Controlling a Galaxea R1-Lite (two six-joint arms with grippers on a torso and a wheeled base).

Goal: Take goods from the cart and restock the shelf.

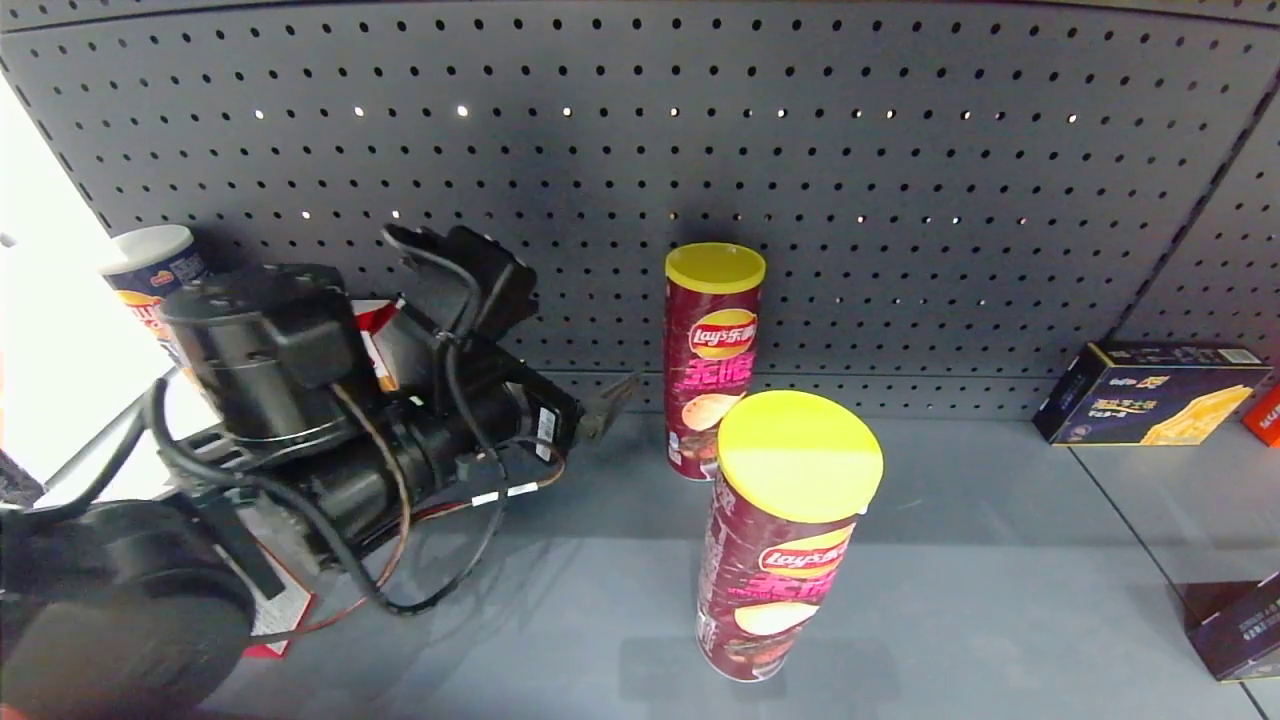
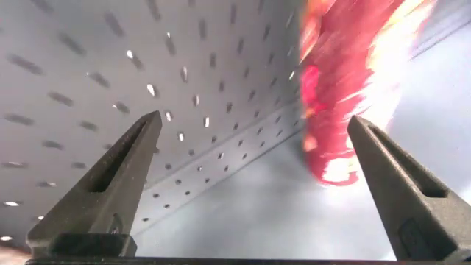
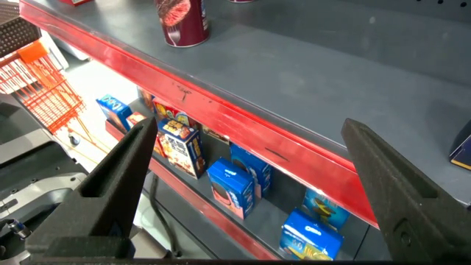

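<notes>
Right gripper (image 3: 250, 126) before shelf (image 1: 1000, 560) edge, fingers apart, empty | near can (image 1: 790, 540) upright at shelf front | left gripper (image 2: 254, 121) beside far can (image 1: 712, 350), fingers apart, empty | far can upright near back panel (image 1: 900, 150) | we judge both cans placed; next: back out clear, fetch from cart (image 3: 40, 81).

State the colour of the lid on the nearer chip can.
Yellow; the lid shows best in the head view.

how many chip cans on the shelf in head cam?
3: rear yellow-lidded can by the pegboard, front yellow-lidded can nearer the shelf edge, white-lidded can far left behind the left arm. The arm may hide more.
</notes>
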